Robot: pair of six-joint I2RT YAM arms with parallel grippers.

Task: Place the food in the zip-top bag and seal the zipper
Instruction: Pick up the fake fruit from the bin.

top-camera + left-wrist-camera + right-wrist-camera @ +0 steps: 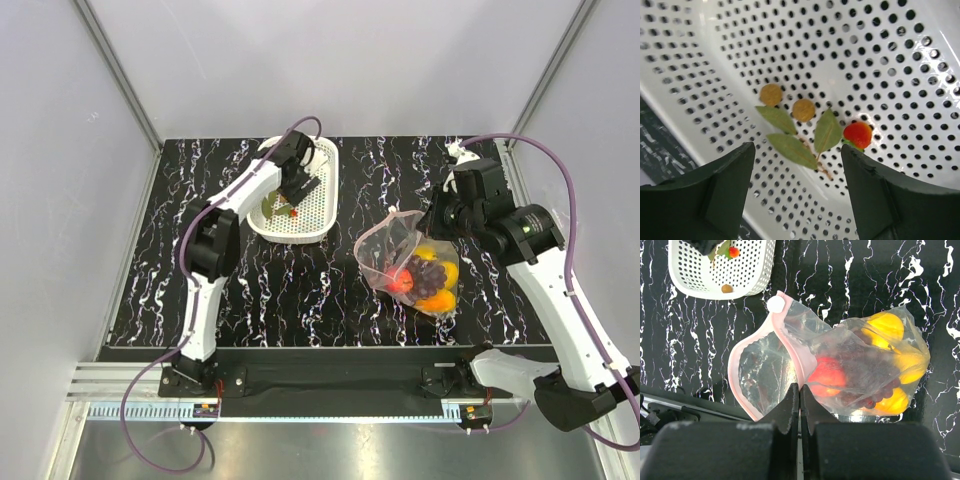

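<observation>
The clear zip-top bag (415, 265) lies right of centre with its mouth gaping towards the left. Inside it are food pieces: a red apple (827, 377), yellow lemons (887, 326) and dark grapes (860, 390). My right gripper (800, 387) is shut on the pink zipper (737, 365) at the bag's rim. My left gripper (797, 150) hangs open, low inside the white basket (890, 60). Under it lie a green leafy sprig (827, 131), two tan round pieces (771, 94) and a small red-orange fruit (857, 135). The sprig's stem lies between the fingers, untouched.
The white basket (290, 238) stands at the back left of the black marbled table (300, 290). A white slider tab (775, 304) sits at the far end of the zipper. Grey walls close the sides and back.
</observation>
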